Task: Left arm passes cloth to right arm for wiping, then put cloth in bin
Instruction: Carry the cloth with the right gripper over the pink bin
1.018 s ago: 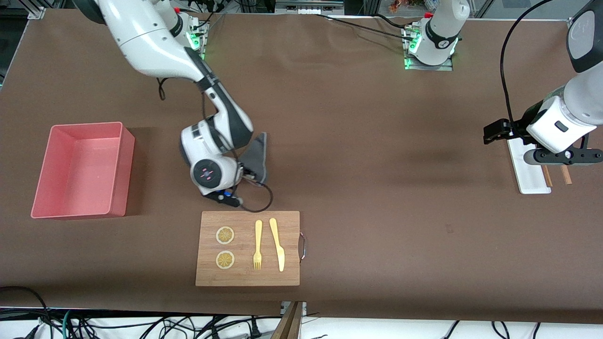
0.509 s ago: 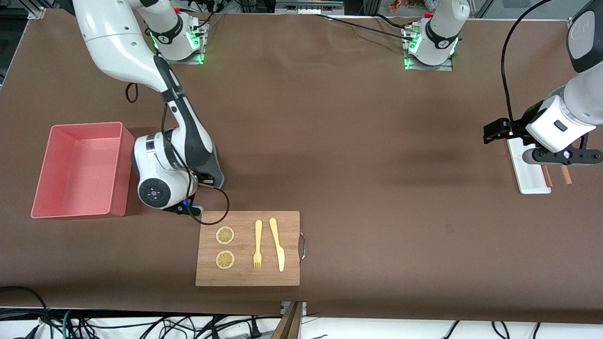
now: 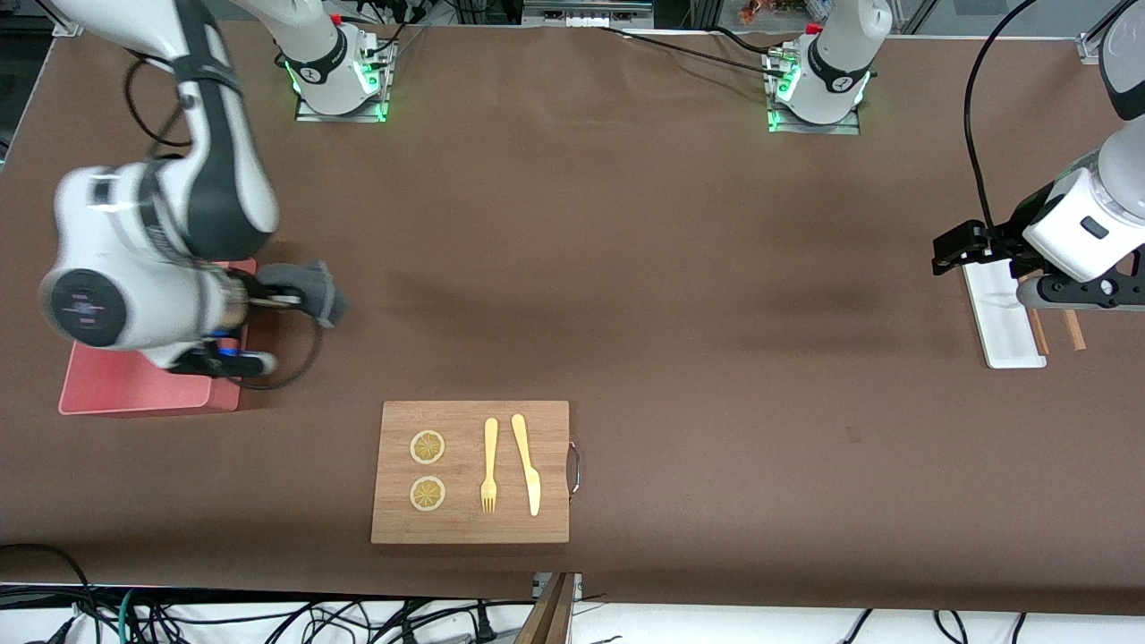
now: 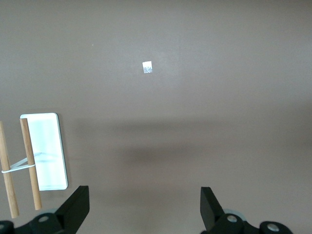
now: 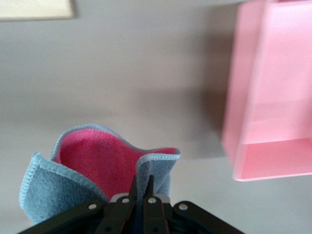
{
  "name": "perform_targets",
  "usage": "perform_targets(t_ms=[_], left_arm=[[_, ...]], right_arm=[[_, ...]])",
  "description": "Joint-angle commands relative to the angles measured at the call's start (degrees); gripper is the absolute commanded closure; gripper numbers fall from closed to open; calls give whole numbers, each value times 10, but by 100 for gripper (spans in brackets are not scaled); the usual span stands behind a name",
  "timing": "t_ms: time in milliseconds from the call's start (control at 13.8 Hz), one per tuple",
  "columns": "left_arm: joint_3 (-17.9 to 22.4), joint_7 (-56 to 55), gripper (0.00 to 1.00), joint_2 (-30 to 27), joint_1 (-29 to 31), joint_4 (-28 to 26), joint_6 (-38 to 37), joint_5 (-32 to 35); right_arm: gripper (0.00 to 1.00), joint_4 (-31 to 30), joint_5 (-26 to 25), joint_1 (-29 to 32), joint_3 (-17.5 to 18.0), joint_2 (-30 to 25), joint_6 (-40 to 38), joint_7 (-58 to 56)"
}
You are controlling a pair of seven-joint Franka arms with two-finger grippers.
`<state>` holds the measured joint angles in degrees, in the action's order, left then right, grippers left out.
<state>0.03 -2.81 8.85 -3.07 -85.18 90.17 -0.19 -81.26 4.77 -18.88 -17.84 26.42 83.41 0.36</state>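
The soft, light cloth (image 3: pixel 311 291), pinched at a bunched fold in the right gripper (image 5: pixel 141 191)'s clenched jaws, hangs limply just beside the bin (image 3: pixel 134 394). The left gripper (image 4: pixel 144 209), jaws released, waits well apart from the bin.

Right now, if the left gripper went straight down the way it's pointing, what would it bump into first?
Probably just the bare brown table. The left gripper hangs open and points down at it. The small white tray and the wooden sticks lie off to one side of that line, though depth is hard to judge.
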Motion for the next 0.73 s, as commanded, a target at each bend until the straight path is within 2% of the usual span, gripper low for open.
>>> perform_targets(t_ms=[0,145,291,436,655], left_arm=[[1,12,0,7,0,16,-5,-1],[1,11,0,7,1,17,-5,-2],[1,11,0,7,2,17,-5,-2],[1,11,0,9,-1,17,-5,-2],[0,11,0,13,0,29,-5,-2]], right_arm=[[100,-14,-4,2,-87,5,-9,-153],[100,-19,-9,14,-131,17,-7,-240],[100,-19,-37,45,-134,33,9,-288],[100,-21,-39,74,-133,57,41,-333],[100,-31,-35,82,-132,76,68,-345]])
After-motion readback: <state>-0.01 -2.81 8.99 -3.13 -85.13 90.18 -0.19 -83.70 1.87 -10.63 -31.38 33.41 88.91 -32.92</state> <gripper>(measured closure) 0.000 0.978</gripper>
